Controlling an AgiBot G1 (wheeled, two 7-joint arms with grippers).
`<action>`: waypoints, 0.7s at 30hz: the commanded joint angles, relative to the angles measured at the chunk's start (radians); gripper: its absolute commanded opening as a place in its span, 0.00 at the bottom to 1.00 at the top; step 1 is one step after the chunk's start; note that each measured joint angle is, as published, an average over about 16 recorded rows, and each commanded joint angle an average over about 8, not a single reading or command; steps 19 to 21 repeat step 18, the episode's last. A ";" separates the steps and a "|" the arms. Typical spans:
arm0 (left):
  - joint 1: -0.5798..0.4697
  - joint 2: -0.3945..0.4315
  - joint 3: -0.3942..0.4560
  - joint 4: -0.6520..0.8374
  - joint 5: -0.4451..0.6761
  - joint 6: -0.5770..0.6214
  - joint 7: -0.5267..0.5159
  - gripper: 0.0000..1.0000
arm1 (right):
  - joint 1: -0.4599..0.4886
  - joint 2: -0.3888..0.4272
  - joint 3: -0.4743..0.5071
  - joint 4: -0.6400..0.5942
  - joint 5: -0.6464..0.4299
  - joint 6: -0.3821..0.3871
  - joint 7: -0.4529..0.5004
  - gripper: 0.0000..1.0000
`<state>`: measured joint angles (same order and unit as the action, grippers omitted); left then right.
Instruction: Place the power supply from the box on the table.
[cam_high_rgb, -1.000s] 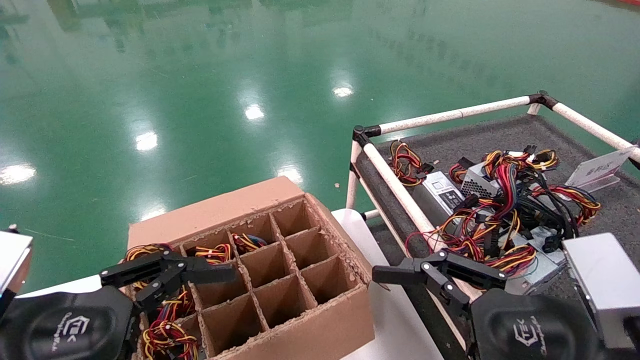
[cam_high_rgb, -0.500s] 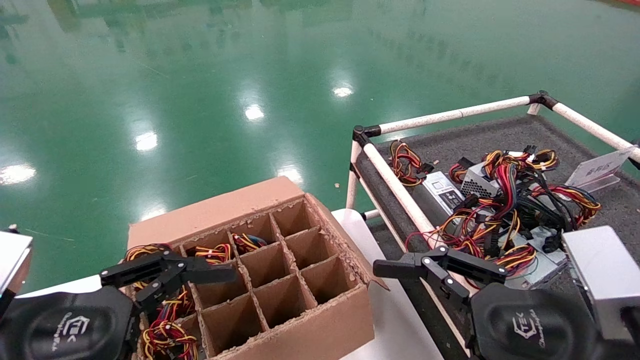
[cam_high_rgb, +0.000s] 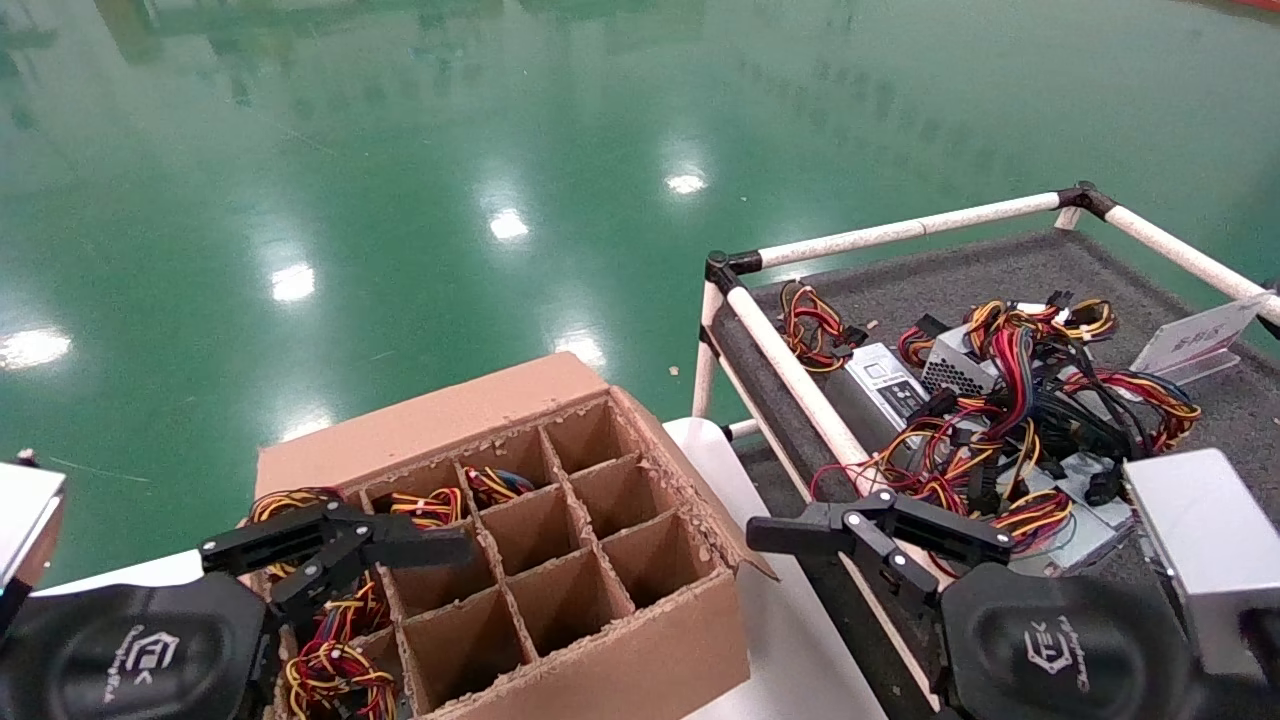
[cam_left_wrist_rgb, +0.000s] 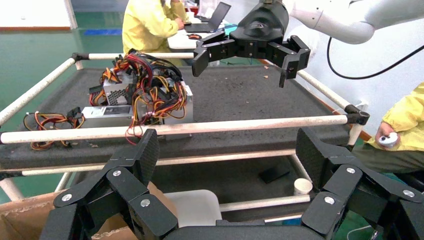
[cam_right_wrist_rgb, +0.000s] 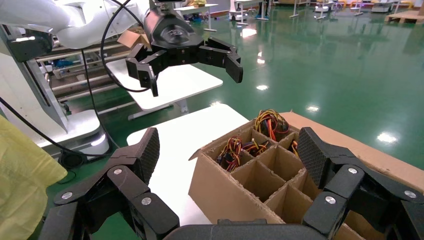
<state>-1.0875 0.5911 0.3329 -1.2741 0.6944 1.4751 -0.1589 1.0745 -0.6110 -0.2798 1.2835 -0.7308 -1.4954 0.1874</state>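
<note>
The box (cam_high_rgb: 560, 640) stands on a white tabletop (cam_high_rgb: 790, 620), its cardboard dividers forming square cells. Red, yellow and black wire bundles (cam_high_rgb: 330, 670) fill its left cells, also the wire bundles (cam_right_wrist_rgb: 270, 122); no power supply case shows in it. My left gripper (cam_high_rgb: 337, 548) hangs open above those left cells, holding nothing. It looks across at the table (cam_left_wrist_rgb: 240, 90), with the left gripper (cam_left_wrist_rgb: 228, 152) framing it. My right gripper (cam_high_rgb: 880, 545) is open and empty over the table's (cam_high_rgb: 960, 270) near rail, facing the box (cam_right_wrist_rgb: 235, 195).
A tangled pile of power units and wires (cam_high_rgb: 1010, 420) lies on the table's felt, with a white sign card (cam_high_rgb: 1195, 345) behind it. White pipe rails (cam_high_rgb: 800, 385) frame the table. Green floor lies beyond. A paper cup (cam_left_wrist_rgb: 302, 186) stands under the table.
My right arm has shifted slightly away over the table rail, fingers still open. The left arm has not moved.
</note>
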 joint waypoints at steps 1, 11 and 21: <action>0.000 0.000 0.000 0.000 0.000 0.000 0.000 1.00 | 0.000 0.000 0.000 0.000 0.000 0.000 0.000 1.00; 0.000 0.000 0.000 0.000 0.000 0.000 0.000 1.00 | 0.001 0.000 -0.001 -0.001 0.001 0.001 -0.001 1.00; 0.000 0.000 0.000 0.000 0.000 0.000 0.000 1.00 | 0.001 0.000 -0.001 -0.001 0.001 0.001 -0.001 1.00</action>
